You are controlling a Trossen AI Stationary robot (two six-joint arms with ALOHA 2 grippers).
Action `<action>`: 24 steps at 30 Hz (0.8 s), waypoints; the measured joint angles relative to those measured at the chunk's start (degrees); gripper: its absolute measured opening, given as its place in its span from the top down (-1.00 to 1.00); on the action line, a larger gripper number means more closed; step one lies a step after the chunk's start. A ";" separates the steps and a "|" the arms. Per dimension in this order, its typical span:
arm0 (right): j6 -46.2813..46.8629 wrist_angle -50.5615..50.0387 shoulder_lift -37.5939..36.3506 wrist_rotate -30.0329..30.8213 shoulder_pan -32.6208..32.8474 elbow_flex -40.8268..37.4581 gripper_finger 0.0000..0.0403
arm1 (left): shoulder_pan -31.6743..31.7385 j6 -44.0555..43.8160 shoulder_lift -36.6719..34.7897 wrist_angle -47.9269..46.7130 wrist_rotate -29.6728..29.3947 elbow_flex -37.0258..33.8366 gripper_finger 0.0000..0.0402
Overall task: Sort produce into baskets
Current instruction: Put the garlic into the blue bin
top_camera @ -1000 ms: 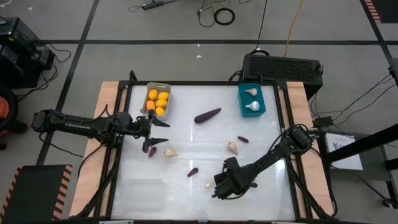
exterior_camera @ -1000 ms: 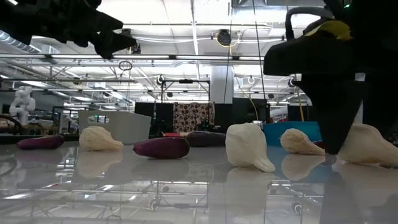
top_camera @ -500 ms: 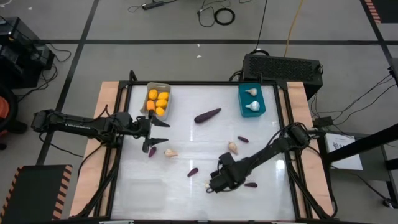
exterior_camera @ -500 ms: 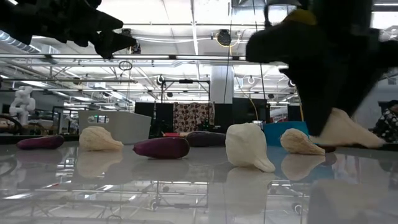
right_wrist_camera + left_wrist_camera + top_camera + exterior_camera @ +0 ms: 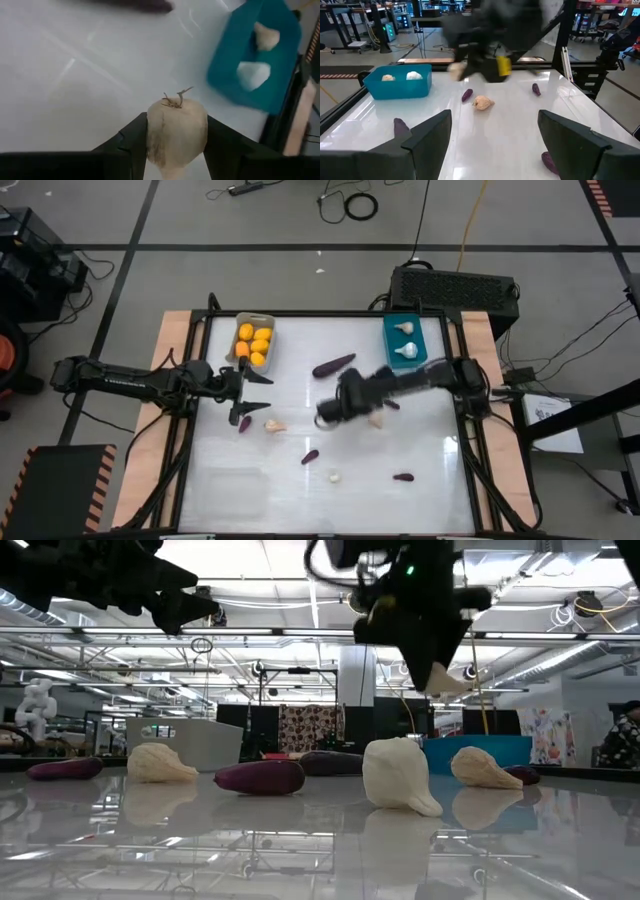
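Garlic bulb [image 5: 176,129]: clamped between the right gripper [image 5: 328,412] fingers, lifted off the table, well short of the teal basket [image 5: 405,340], which holds 2 bulbs. Risk: the rounded bulb could slip from the pinch in transit, or drop outside the basket's rim. Left gripper [image 5: 243,391]: spread open, idle, far across from the teal basket.

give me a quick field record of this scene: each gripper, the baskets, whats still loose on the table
right gripper: shut on a garlic bulb, lifted above mid-table
left gripper: open, at the table's left side beside the grey basket
teal basket: two garlic bulbs inside
grey basket: orange fruits inside
loose garlic
loose eggplants: large eggplant; small ones
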 joint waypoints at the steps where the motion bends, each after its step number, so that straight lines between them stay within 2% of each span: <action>1: -2.39 0.34 0.00 -0.16 -2.15 -0.18 0.25 | 0.00 0.00 0.00 -0.03 0.02 0.00 -0.51; 5: -12.17 1.24 0.02 -0.14 -10.54 -0.73 0.25 | 0.00 0.00 -0.01 -0.22 0.02 0.00 -0.51; 10: -19.85 0.21 0.02 1.25 -20.05 -0.85 0.25 | 0.00 -0.02 0.01 -0.26 0.02 0.00 -0.51; 17: -26.52 0.08 0.07 1.30 -31.00 -1.08 0.25 | 0.00 0.04 0.01 -0.68 0.02 0.00 -0.51; 24: -29.10 -0.01 0.07 1.20 -37.56 -3.64 0.25 | 0.00 0.11 0.01 -1.18 0.02 0.00 -0.51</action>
